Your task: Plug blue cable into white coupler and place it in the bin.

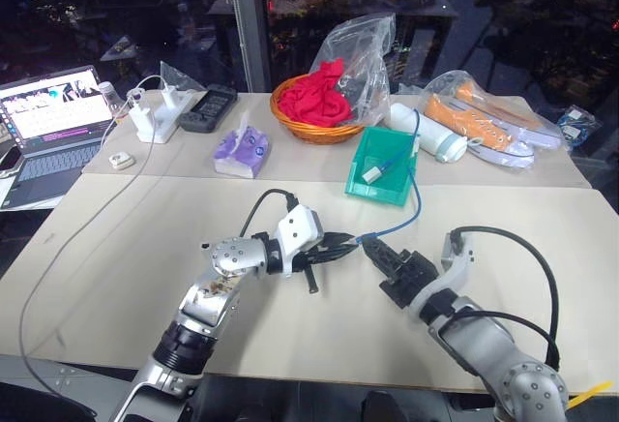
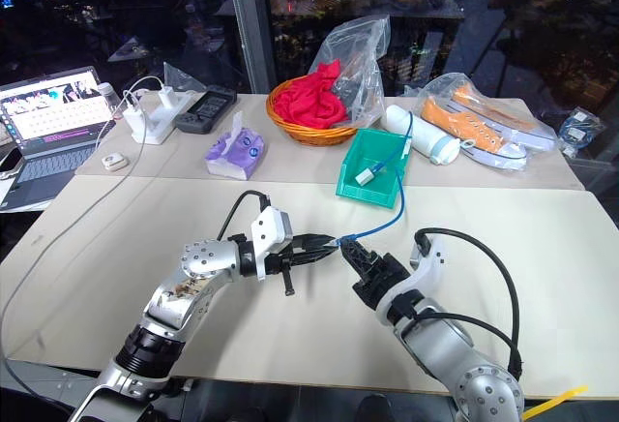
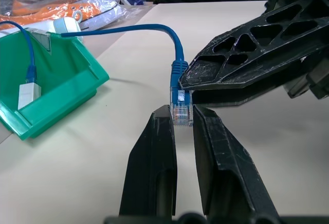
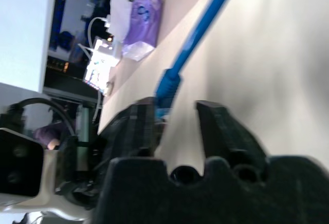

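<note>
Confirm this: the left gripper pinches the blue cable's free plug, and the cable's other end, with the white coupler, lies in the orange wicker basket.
Wrong in one respect: the white coupler lies in the bin, as the left wrist view shows. The left gripper does pinch the blue cable at its free plug.

Both arms are brushed silver metal with rounded joint housings and black ribbed collars between segments. The left arm point(image 1: 218, 282) carries a white boxy wrist block with a black cable looping over it. The right arm point(image 1: 484, 345) has a white wrist bracket and thick black cables arching above it. Each ends in black plastic jaws with a triangular lattice pattern, their faces scuffed grey.
</note>
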Action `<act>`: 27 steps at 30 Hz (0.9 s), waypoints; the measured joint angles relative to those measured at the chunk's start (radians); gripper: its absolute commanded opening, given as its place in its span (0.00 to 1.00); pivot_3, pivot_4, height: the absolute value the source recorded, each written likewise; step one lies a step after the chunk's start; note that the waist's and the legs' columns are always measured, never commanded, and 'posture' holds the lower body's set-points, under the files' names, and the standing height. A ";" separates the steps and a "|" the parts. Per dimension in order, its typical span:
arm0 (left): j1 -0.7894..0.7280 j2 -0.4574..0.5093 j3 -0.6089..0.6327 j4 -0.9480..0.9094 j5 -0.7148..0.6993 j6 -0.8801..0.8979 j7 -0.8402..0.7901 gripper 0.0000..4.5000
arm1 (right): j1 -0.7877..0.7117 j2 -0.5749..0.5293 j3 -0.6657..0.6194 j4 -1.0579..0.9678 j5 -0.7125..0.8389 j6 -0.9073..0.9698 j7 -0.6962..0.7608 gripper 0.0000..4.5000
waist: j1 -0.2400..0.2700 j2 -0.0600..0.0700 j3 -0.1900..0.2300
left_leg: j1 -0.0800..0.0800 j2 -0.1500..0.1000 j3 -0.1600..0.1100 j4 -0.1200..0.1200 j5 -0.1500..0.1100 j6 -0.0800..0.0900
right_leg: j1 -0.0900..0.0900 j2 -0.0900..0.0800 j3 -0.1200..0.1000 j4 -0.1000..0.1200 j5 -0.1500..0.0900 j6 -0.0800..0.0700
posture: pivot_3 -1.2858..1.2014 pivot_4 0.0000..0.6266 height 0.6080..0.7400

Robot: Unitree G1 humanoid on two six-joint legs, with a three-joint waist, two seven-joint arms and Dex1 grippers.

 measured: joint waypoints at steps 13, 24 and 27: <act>0.000 0.000 0.001 0.000 -0.002 0.001 -0.002 0.02 | -0.005 -0.016 0.004 0.000 -0.002 0.000 0.006 0.02 | 0.000 0.000 0.000 | 0.000 0.000 0.000 0.000 0.000 0.000 | 0.000 0.000 0.000 0.000 0.000 0.000 | 0.52 0.24 1.00; 0.000 -0.005 -0.001 0.000 -0.003 0.001 -0.006 0.02 | -0.020 -0.040 0.040 0.004 -0.006 0.002 0.012 0.57 | 0.000 0.000 0.000 | 0.000 0.000 0.000 0.000 0.000 0.000 | 0.000 0.000 0.000 0.000 0.000 0.000 | 0.52 0.24 1.00; 0.000 -0.005 -0.001 0.000 -0.003 0.001 -0.006 0.02 | -0.020 -0.039 0.040 0.006 -0.001 0.002 0.012 0.57 | 0.000 0.000 0.000 | 0.000 0.000 0.000 0.000 0.000 0.000 | 0.000 0.000 0.000 0.000 0.000 0.000 | 0.52 0.24 1.00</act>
